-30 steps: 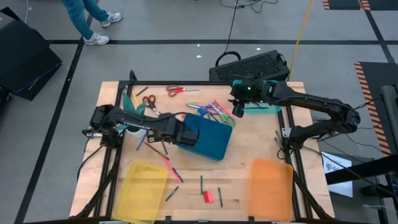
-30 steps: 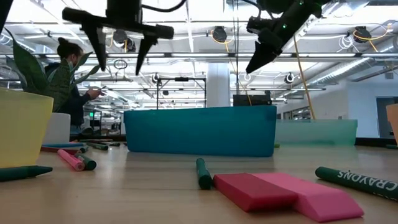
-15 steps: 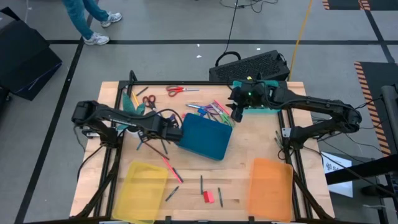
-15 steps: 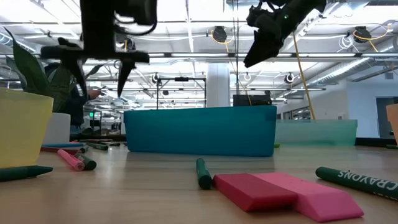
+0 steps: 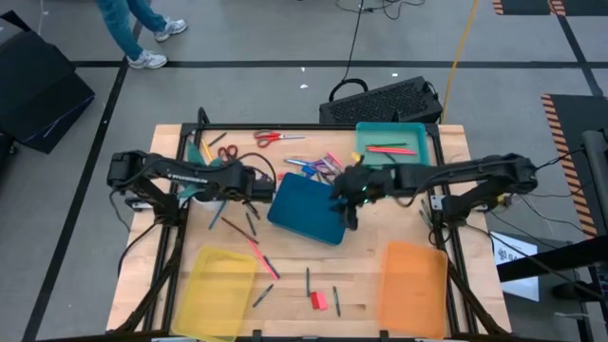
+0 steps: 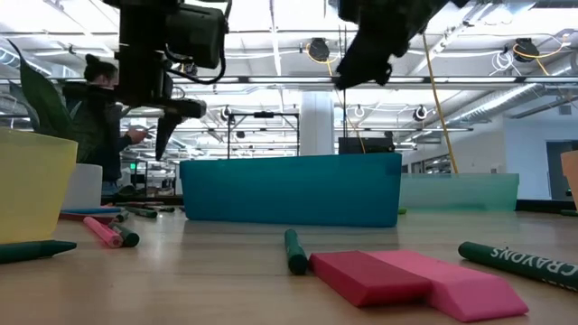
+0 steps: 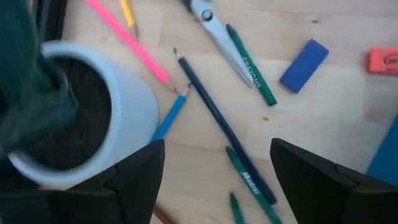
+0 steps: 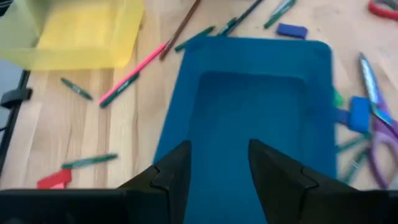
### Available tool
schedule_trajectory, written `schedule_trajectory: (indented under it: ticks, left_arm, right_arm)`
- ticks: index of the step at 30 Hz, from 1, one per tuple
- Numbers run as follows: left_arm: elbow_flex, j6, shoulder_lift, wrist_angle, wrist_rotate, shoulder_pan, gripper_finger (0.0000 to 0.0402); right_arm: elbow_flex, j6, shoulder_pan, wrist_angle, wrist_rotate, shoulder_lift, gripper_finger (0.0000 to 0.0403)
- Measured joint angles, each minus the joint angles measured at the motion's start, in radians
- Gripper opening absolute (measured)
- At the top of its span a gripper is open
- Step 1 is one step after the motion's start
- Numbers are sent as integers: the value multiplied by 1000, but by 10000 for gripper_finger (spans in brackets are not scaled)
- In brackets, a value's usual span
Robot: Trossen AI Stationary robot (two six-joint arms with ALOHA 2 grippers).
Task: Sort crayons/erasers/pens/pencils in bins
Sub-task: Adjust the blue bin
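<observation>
Hovering, fingers spread and empty: right gripper (image 5: 348, 211) over dark blue bin (image 5: 306, 211); left gripper (image 5: 255, 183) beside white pot (image 7: 74, 124).

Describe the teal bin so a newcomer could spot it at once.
Start at the wooden table in the high view and go to its far right corner, nearest the black case lying on the floor. The teal bin sits there, holding red sticks. It is the only translucent green-blue tray; the dark blue bin mid-table is opaque.
</observation>
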Motion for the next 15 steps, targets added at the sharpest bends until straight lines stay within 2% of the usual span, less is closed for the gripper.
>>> schedule_trajectory:
  ticks: [5,10,12,15]
  left_arm:
    - [0,347,-44,88,1,-1,296]
    - [0,738,-45,286,-35,-105,296]
    - [0,817,-36,355,-69,-150,296]
    - [0,777,-29,393,-81,-183,296]
  right_arm:
    - [0,-3,69,108,18,135,151]
    - [46,-42,134,15,118,259,151]
    - [70,-58,166,-52,184,295,151]
    - [93,-16,194,-150,233,333,151]
